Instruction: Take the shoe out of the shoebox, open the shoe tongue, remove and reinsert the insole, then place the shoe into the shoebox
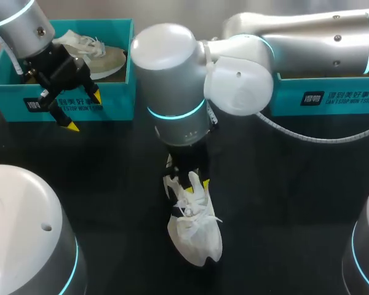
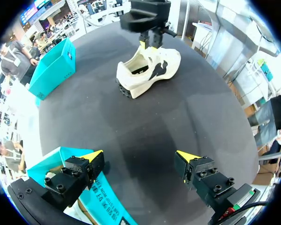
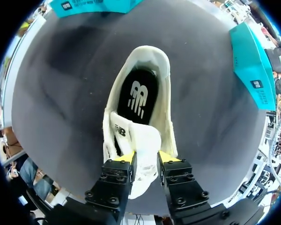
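Beneath our right gripper (image 3: 146,157), pinching the tongue (image 3: 140,140), the shoe (image 1: 197,239) runs heel-away; our left gripper (image 2: 141,155) gapes wide, well apart.

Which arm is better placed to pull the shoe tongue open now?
Right. The right gripper pinches the tongue of the shoe from both sides; the left gripper hangs open beside the shoebox, apart from the shoe.
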`<state>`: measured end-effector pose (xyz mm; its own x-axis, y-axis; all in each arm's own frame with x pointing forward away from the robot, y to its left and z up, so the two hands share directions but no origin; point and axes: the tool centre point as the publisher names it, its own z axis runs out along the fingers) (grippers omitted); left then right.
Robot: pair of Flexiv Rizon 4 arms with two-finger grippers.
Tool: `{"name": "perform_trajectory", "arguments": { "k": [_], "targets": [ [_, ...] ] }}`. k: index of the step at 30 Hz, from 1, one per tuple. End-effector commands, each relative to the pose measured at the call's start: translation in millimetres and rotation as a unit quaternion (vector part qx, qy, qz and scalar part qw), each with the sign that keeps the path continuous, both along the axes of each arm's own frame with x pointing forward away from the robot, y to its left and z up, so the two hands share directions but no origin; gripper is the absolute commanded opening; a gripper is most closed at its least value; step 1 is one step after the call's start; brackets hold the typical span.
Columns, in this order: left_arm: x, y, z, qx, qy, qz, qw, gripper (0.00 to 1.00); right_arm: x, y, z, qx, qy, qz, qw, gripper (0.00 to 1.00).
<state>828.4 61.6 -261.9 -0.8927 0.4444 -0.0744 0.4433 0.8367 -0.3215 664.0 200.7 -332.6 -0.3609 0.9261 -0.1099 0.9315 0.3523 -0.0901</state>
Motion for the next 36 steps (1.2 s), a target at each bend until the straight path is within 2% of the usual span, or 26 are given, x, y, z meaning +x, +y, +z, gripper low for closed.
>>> {"name": "perform_trajectory", "arguments": {
  "k": [1, 4, 9, 16, 21, 27, 36],
  "targets": [
    [0.3, 0, 0, 0.001, 0.000, 0.000, 1.000, 1.00, 8.0, -4, -8, 0.019, 0.009, 0.002, 1.000, 0.27],
    [0.3, 0, 0, 0.001, 0.000, 0.000, 1.000, 1.00, 2.4, 0, 1, 0.016, -0.002, 0.007, 1.000, 0.25],
    [0.3, 0, 0, 0.001, 0.000, 0.000, 1.000, 1.00, -16.9, 6, 10, 0.012, -0.013, 0.004, 1.000, 0.25],
    [0.3, 0, 0, 0.001, 0.000, 0.000, 1.000, 1.00, -31.8, 8, -9, 0.029, 0.003, -0.008, 1.000, 0.25],
    [0.3, 0, 0, 0.001, 0.000, 0.000, 1.000, 1.00, -27.7, 10, -23, 0.044, 0.011, -0.008, 0.999, 0.23],
    [0.3, 0, 0, 0.001, 0.000, 0.000, 1.000, 1.00, -15.1, -1, -38, 0.048, 0.018, -0.019, 0.999, 0.23],
    [0.3, 0, 0, 0.001, 0.000, 0.000, 1.000, 1.00, -7.4, 6, -1, 0.019, -0.028, 0.017, 0.999, 0.22]
  ]
}}
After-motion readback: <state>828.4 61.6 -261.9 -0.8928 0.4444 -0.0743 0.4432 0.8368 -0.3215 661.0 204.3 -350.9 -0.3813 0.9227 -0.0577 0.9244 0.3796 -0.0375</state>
